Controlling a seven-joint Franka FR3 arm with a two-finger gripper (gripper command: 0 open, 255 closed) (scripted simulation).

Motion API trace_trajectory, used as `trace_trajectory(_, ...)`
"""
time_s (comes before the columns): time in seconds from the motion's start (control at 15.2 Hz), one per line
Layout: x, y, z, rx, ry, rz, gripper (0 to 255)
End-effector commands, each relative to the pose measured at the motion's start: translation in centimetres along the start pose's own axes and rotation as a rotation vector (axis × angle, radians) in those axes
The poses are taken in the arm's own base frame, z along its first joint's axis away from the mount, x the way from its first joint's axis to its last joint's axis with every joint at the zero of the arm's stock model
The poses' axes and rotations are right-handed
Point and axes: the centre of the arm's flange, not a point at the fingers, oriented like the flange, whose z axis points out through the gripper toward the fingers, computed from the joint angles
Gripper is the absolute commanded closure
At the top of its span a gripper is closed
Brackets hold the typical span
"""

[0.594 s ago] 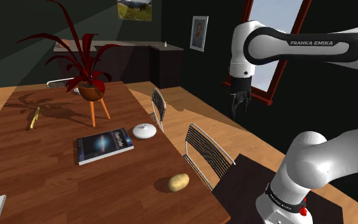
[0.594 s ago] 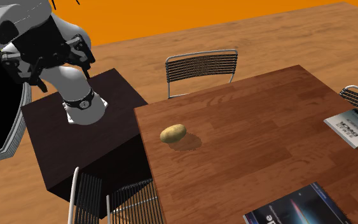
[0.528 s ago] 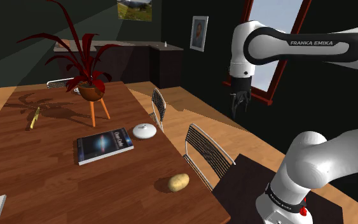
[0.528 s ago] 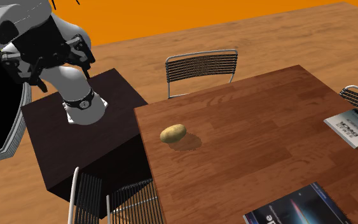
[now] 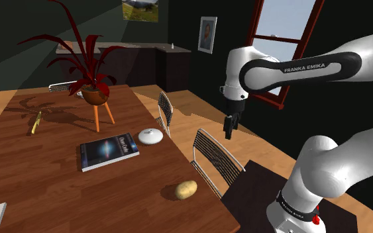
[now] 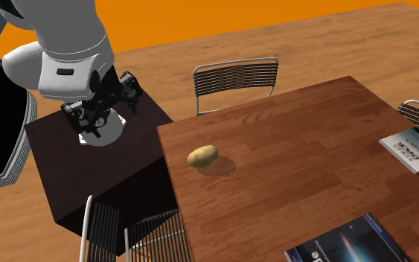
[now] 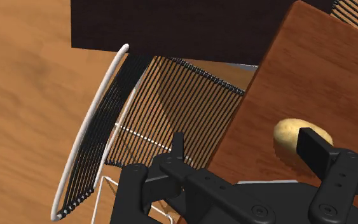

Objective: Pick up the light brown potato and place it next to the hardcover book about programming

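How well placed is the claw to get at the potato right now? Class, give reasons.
Probably yes. The potato lies bare near the table edge, nothing over or against it. The open claw hangs high beside the table, above a chair; coming across and down from above should miss the chair.
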Motion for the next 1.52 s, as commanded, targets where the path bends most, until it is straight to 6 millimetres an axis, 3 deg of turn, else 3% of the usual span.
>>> trace_trajectory(0.0, 1.2, -1.1, 2.1, -0.005, 0.021, -0.085, 0)
trace_trajectory(0.66, 5.6, -8.1, 11.6, -0.029, 0.113, -0.497, 0)
trace_trajectory(1.25, 7.7, -15.2, 20.1, -0.051, 0.194, -0.864, 0)
trace_trajectory(1.45, 8.0, -15.3, 21.6, -0.051, 0.194, -0.864, 0)
